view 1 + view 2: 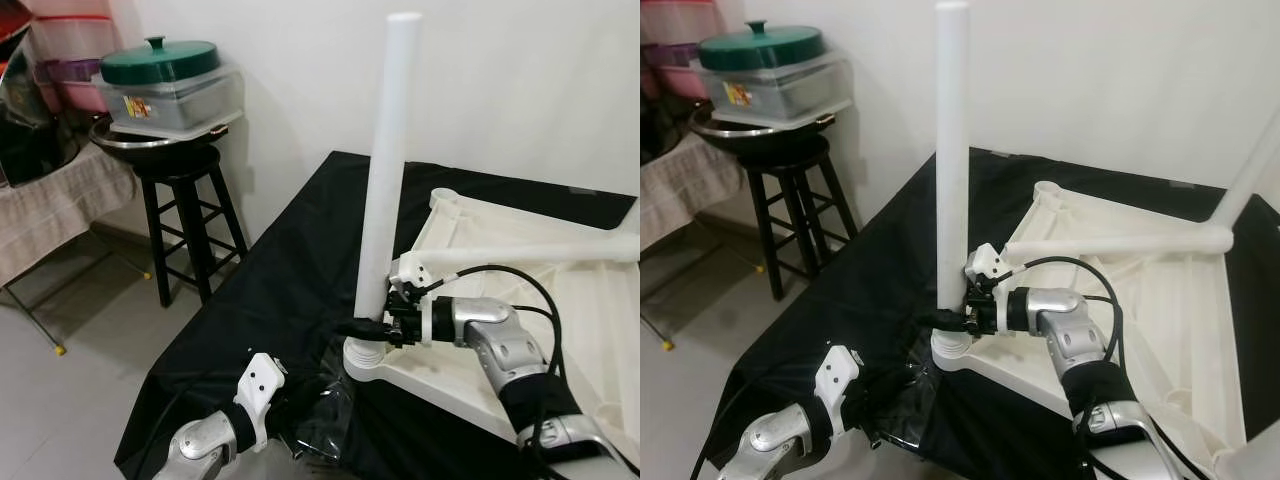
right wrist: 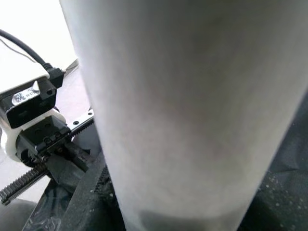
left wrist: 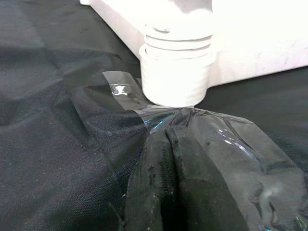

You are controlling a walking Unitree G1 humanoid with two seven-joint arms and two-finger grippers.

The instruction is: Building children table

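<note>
A desk (image 1: 270,290) draped in black cloth stands against a white wall, over a pale tiled floor. Off its far left corner a black wooden stool (image 1: 185,215) carries a metal basin (image 1: 150,142), and on that sits a clear lidded box (image 1: 175,95) with a green pot lid (image 1: 160,60) on top; what the box holds cannot be made out. More stacked clear boxes (image 1: 70,55) stand behind it.

A white children's tabletop (image 1: 1160,290) lies upside down on the right half of the desk. At least three white legs are counted: one upright leg (image 1: 385,170) standing in the corner socket (image 1: 368,362) near the front edge, another leg (image 1: 1120,243) lying across the tabletop, and another rising at its far right corner.

The right hand (image 1: 372,327) pinches the upright leg low down, just above the socket. The left hand (image 3: 168,159), fingers (image 3: 192,173) pressed together, pinches crinkled clear plastic wrap (image 3: 240,154) on the cloth at the front edge, just beside the socket.
</note>
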